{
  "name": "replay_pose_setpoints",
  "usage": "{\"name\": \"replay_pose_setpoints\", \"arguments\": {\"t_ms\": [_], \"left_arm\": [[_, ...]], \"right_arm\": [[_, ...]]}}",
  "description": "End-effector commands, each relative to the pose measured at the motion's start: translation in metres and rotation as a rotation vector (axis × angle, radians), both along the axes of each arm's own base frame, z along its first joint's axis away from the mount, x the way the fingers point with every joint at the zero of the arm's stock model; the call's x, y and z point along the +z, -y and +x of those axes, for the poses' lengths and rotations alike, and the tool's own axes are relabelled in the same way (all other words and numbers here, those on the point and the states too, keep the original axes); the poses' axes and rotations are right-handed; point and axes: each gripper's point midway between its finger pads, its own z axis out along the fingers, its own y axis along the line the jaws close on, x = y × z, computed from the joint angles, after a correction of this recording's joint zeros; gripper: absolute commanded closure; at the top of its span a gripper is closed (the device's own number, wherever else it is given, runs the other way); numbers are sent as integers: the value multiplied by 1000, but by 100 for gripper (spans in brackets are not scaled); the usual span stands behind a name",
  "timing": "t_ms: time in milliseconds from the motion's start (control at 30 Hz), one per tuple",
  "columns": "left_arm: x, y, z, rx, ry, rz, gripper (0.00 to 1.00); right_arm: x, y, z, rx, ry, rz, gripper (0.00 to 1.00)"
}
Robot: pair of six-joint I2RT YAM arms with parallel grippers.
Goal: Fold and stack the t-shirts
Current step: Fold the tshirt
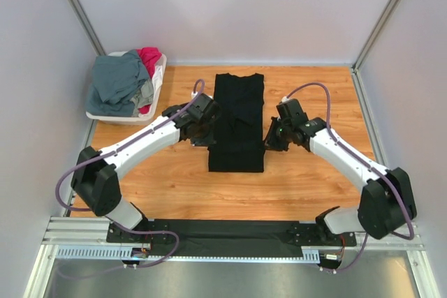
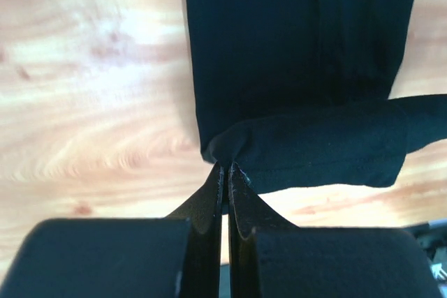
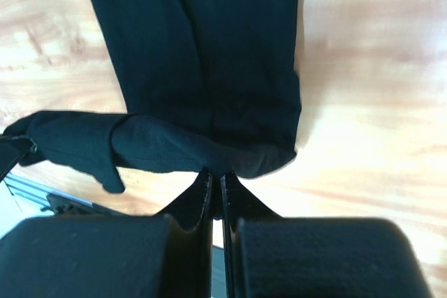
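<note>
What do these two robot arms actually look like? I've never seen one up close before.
Each arm has white tube-like segments joined by chunky black joints: see the left arm and the right arm. A thin purple cable loops along each. Each arm ends in two slim black fingers that taper to points.

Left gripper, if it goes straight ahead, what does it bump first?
The black shirt: the left gripper is shut on its folded edge, and more of that shirt probably lies straight ahead.
</note>
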Motion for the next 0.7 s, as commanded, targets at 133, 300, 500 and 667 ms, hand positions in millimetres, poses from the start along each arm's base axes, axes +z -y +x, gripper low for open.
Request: {"name": "replay_pose_setpoints", "arguments": {"t_ms": [133, 300, 500, 667], "left_arm": [[8, 2, 48, -46, 8, 29, 100], [-8, 3, 67, -9, -28, 29, 100], [-16, 5, 90, 3, -37, 16, 100], [-17, 9, 113, 0, -21, 6, 100]], "right_arm": [[12, -9, 59, 50, 52, 62, 99], [-5, -12, 79, 47, 14, 82, 100], [-16, -12, 100, 44, -17, 116, 99], [-20, -10, 113, 48, -21, 100, 100]]}}
